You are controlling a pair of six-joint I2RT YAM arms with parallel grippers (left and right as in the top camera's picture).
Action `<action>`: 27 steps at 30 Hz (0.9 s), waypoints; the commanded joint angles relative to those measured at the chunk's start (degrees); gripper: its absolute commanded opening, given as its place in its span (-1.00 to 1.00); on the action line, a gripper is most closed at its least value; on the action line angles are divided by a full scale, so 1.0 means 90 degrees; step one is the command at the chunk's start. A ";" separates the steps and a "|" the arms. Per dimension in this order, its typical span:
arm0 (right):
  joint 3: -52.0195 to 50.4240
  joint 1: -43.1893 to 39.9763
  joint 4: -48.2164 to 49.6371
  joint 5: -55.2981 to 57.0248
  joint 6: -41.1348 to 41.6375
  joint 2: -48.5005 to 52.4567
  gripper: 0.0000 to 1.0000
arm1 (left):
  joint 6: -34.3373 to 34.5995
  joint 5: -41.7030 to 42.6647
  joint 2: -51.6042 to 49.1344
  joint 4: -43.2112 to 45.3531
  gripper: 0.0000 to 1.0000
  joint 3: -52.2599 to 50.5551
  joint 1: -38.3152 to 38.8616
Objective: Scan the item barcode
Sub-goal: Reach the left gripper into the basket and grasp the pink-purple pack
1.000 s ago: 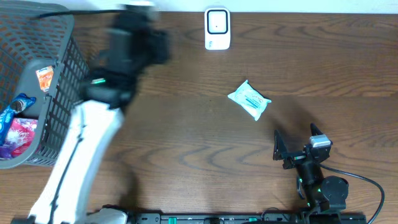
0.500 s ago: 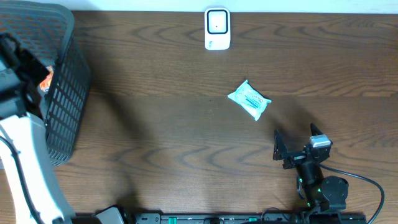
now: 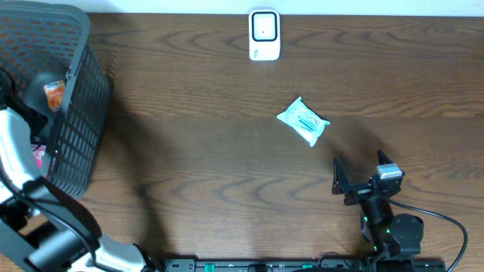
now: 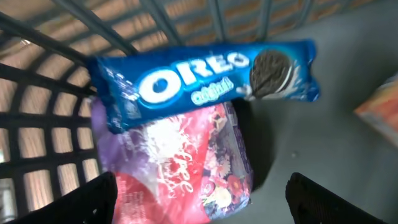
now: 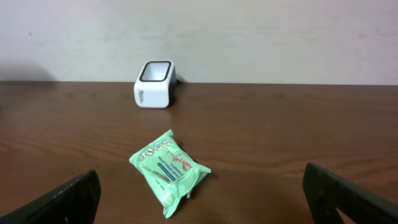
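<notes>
The left gripper (image 4: 199, 202) hangs inside the basket (image 3: 76, 98) at the far left, jaws wide and empty, over the Oreo pack (image 4: 205, 78) lying across a purple packet (image 4: 180, 162). I'd pinch the Oreo pack across its narrow width, mid-length, keeping its barcode uncovered for the scanner (image 3: 264, 34) at the counter's (image 3: 212, 166) far edge. The right gripper (image 3: 361, 177), also spread, waits near right.
</notes>
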State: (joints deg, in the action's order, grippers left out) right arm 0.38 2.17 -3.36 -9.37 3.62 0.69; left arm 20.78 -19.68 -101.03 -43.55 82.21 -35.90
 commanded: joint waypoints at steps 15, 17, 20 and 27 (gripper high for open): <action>-0.0010 0.0032 -0.0029 0.0007 -0.0056 -0.0034 0.99 | 0.0036 -0.0223 -0.1741 -0.0240 -0.37 -0.0087 -0.0117; -0.0007 0.0032 -0.0029 0.0007 -0.0056 -0.0034 0.98 | 0.0036 -0.0223 -0.1712 -0.0243 -0.85 -0.0085 -0.0117; -0.0010 0.0032 -0.0029 0.0007 -0.0053 -0.0034 0.99 | 0.0039 -0.0015 -0.1586 -0.0352 -0.86 -0.0002 -0.0114; -0.0007 0.0032 -0.0027 0.0007 -0.0056 -0.0034 0.99 | 0.0039 0.2407 -0.0296 -0.0289 -0.86 0.0148 -0.0109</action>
State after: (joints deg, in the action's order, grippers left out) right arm 0.38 2.17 -3.36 -9.37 3.62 0.69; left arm 20.88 -12.82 -111.09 -47.20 82.52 -37.10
